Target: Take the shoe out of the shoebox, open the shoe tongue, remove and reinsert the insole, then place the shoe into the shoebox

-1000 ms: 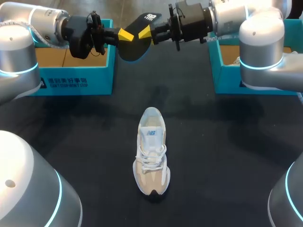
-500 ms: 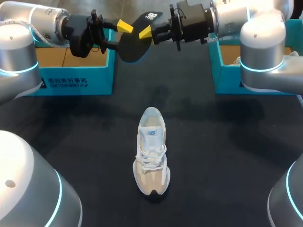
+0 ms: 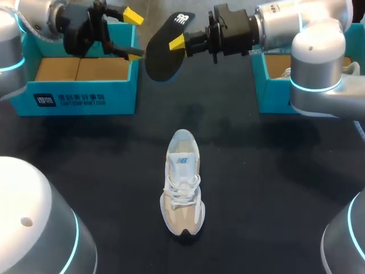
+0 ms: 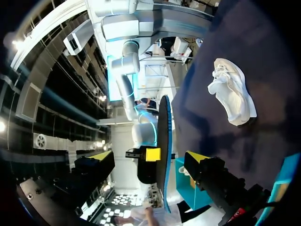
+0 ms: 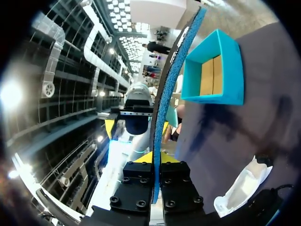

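the shoe (image 3: 182,184) lies out on the surface (image 3: 274,171), and its insole (image 3: 164,51) is out, gripped aloft by the right jaws. the left jaws stand open, apart from it. reinserting, then boxing in the shoebox (image 3: 85,98), seem left.

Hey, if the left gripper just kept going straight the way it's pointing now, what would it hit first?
Most likely the black insole, which the right gripper holds in the air. The open left gripper points at it; its wrist view shows the insole edge-on straight ahead, though the gap is hard to judge.
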Action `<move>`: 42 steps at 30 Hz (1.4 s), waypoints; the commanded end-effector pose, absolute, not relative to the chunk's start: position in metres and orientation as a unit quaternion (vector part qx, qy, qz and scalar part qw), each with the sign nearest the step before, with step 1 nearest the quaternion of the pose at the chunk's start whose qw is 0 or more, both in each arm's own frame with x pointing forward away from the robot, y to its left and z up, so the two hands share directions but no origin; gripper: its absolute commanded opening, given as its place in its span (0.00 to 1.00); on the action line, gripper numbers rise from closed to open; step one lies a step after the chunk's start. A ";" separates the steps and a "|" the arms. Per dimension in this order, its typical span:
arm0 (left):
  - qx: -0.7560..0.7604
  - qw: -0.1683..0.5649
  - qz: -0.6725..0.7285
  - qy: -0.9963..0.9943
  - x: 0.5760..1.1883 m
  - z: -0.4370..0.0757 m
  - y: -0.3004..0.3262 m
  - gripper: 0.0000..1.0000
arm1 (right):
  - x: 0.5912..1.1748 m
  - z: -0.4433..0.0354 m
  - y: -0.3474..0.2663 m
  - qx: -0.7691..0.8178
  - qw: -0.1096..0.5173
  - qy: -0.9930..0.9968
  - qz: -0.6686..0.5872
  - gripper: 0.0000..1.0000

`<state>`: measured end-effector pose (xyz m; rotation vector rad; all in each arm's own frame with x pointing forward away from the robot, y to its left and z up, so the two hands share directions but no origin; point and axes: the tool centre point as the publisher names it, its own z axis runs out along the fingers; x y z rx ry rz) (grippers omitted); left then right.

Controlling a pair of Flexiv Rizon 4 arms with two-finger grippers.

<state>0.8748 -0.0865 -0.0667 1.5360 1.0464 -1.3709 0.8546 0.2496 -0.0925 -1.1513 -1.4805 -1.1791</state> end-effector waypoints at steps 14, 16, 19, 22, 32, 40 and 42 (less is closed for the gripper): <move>0.618 0.330 -0.512 0.497 0.840 -0.068 -0.015 1.00 | 0.824 -0.126 0.254 -0.434 0.431 -0.616 -0.496 0.00; 0.619 0.322 -0.510 0.502 0.835 -0.071 -0.008 1.00 | 0.822 -0.132 0.254 -0.438 0.429 -0.620 -0.489 0.00; 0.619 0.314 -0.511 0.508 0.831 -0.074 0.001 1.00 | 0.819 -0.141 0.252 -0.443 0.423 -0.625 -0.484 0.00; 0.622 0.304 -0.511 0.510 0.827 -0.078 0.009 1.00 | 0.817 -0.149 0.249 -0.441 0.411 -0.636 -0.481 0.00; 0.635 0.269 -0.520 0.503 0.822 -0.084 0.022 1.00 | 0.817 -0.156 0.242 -0.426 0.409 -0.647 -0.482 0.00; 0.635 0.269 -0.520 0.503 0.822 -0.084 0.022 1.00 | 0.817 -0.156 0.242 -0.426 0.409 -0.647 -0.482 0.00; 0.635 0.269 -0.520 0.503 0.822 -0.084 0.022 1.00 | 0.817 -0.156 0.242 -0.426 0.409 -0.647 -0.482 0.00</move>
